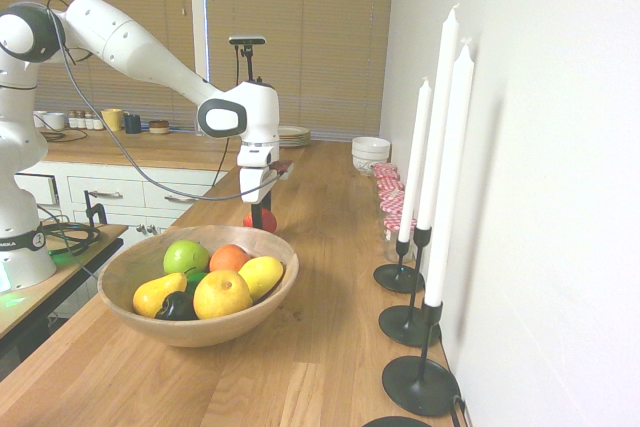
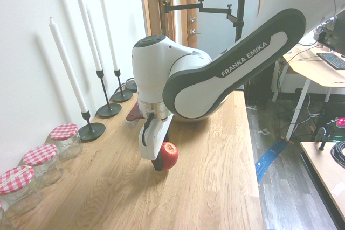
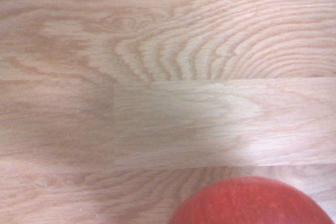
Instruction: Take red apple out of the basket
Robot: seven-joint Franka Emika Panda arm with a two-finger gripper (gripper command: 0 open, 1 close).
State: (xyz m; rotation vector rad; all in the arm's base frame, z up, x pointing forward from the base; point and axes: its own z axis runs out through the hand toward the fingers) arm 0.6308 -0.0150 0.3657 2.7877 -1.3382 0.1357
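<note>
The two dark fingers of the white robot gripper are closed on a round, glossy deep-red apple, which sits low in the centre of the second exterior view. The apple is outside the basket, down at the light-brown wooden worktop; I can't tell whether it touches the wood. In the wrist view its red top shows at the lower right.

Near it, left of centre in the first exterior view, is the basket, a wide, shallow light-brown wooden bowl. It holds a green apple, an orange round fruit, a large yellow round fruit and other produce.

Farther out, tall white candles stand in black metal holders at the right. Glass jars with red-and-white checked lids line the lower left of the second exterior view.
</note>
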